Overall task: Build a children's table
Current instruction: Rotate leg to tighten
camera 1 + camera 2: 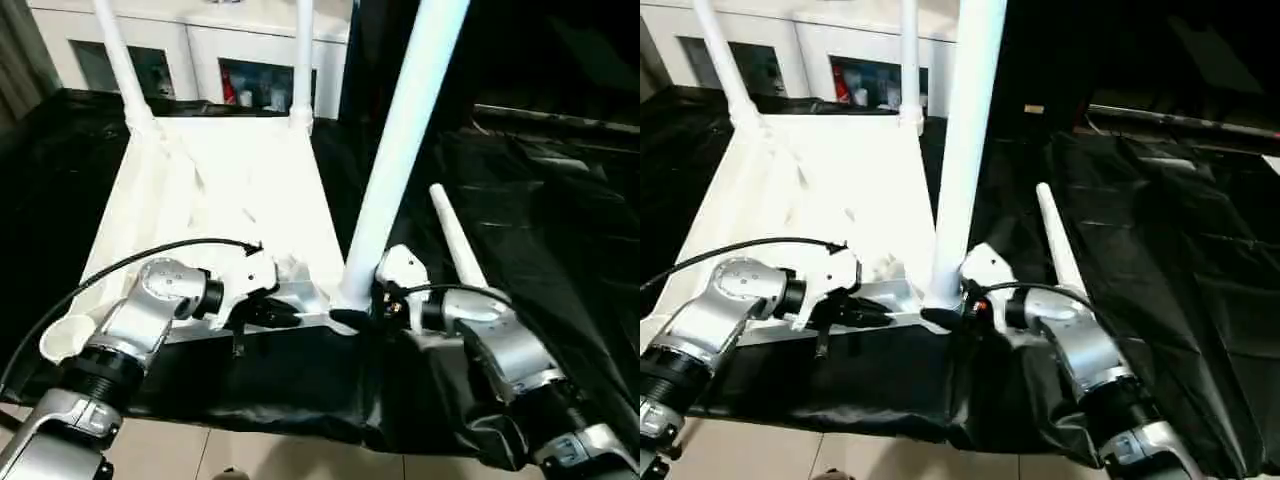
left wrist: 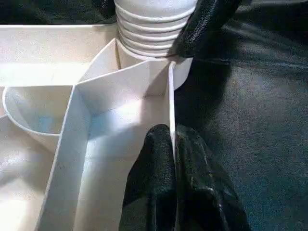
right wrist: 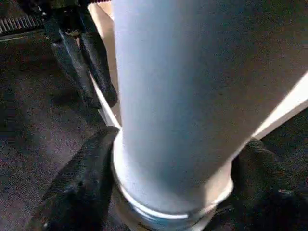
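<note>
Children's table (image 1: 215, 190): white moulded plastic top, inverted on black cloth (image 1: 540, 200), ribbed underside up. Two legs (image 1: 122, 55) stand in far sockets; third leg (image 1: 400, 140), a smooth tube with threaded base, stands in the near right socket; fourth leg (image 1: 455, 245) lies loose just beside. Left gripper (image 2: 173, 159): fingers pinched on the thin near rim, apparently steadying. Right gripper (image 3: 173, 192): fingers spanning the third leg's base, probably for screwing in. White cabinet (image 1: 200, 50) behind.

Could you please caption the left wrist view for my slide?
Left pincer pinches the tabletop's rim beside the threaded leg.
</note>
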